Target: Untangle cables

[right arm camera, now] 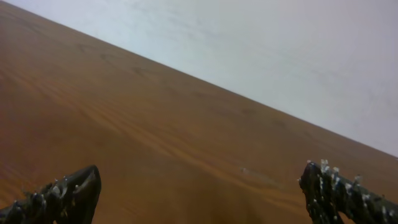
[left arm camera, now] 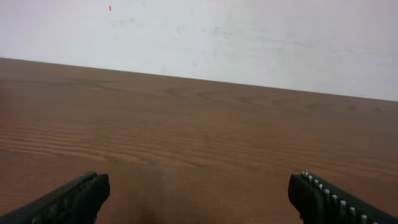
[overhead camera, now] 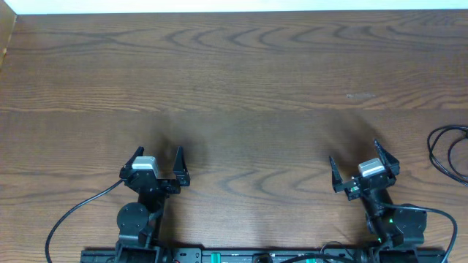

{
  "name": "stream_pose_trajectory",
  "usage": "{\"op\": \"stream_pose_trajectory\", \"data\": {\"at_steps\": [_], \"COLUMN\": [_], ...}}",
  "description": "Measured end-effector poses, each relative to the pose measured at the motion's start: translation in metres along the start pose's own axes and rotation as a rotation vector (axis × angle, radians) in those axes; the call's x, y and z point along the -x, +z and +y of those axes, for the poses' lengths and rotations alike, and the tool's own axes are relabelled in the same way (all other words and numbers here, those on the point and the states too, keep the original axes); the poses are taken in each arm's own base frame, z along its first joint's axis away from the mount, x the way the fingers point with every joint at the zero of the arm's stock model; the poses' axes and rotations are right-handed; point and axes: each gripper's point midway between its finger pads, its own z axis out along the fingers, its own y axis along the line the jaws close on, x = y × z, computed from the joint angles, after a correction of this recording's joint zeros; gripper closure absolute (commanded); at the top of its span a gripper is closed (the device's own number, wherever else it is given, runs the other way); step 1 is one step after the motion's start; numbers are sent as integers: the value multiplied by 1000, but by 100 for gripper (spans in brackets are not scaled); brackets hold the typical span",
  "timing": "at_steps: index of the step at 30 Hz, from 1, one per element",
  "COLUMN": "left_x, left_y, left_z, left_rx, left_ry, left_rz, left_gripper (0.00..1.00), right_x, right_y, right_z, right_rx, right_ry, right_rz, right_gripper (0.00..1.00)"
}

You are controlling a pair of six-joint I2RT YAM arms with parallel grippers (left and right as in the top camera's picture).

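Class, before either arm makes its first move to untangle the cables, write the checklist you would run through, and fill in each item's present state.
1. Left fingers open and holding nothing: ok.
2. Right fingers open and holding nothing: ok.
3. Cables fully in view: not ok. Only black loops show at the right edge of the overhead view, cut off by the frame.
4. Where the cables cross or knot: cannot tell.
5. Table between the right fingers and the cables free of other things: ok, only bare wood shows.
6. Cables seen by either wrist camera: not ok. Both show only table and wall.
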Motion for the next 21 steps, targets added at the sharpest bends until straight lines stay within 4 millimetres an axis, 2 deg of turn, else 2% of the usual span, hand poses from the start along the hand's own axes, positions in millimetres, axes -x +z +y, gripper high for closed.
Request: {"op": "stream_pose_trajectory", "data": {"at_steps": [21], "left_x": [0], "left_y": [0], "left_z": [0], "left_rx": [0], "left_ry": [0], "left_rz": [0], "left_gripper": [2], "right_x": [0], "right_y": [0], "right_z": [-1], "right_rx": [-4], "right_ry": [11], "right_rz": [1], "right_gripper": [1]}}
